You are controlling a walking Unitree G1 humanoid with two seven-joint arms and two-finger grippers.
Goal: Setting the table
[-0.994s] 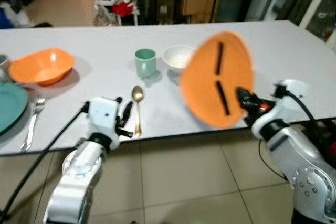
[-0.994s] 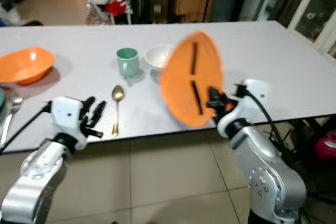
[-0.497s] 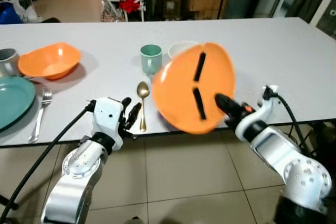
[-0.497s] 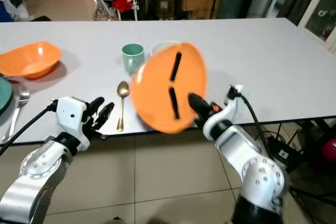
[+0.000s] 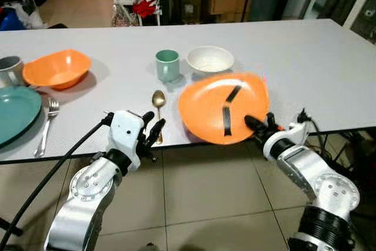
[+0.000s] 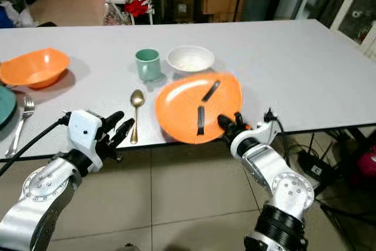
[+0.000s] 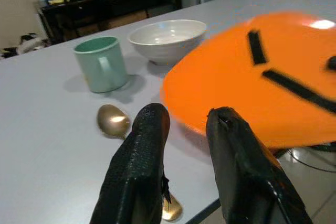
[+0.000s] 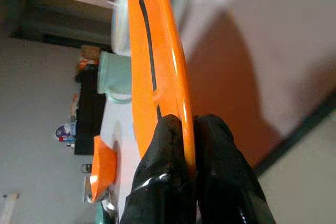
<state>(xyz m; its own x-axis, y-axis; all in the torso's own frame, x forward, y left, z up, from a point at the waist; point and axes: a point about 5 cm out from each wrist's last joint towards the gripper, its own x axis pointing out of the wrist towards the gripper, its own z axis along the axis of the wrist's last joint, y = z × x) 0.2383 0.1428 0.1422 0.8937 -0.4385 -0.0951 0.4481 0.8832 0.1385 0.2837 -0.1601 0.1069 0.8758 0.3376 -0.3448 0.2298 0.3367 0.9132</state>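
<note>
An orange plate [image 5: 220,110] with two black stripes lies almost flat at the table's front edge, to the right of a gold spoon [image 5: 157,107]. My right gripper [image 5: 257,126] is shut on the plate's near rim, and the fingers [image 8: 168,156] pinch that rim [image 8: 176,103] from both sides. I cannot tell whether the plate touches the table. My left gripper [image 5: 154,133] hovers open at the front edge over the spoon's handle end, with nothing between its fingers [image 7: 149,156]. Beside it are the spoon's bowl [image 7: 113,120] and the plate [image 7: 252,87].
A green mug [image 5: 167,64] and a white bowl [image 5: 210,59] stand behind the plate. At the left are an orange bowl [image 5: 57,69], a teal plate [image 5: 14,113], a fork [image 5: 47,124] and a grey mug [image 5: 9,70]. The grey table [image 5: 317,69] is bare at the right.
The right gripper has brought the plate from standing on edge down to nearly flat at the table's front. The left gripper stays by the spoon. The camera has shifted.
</note>
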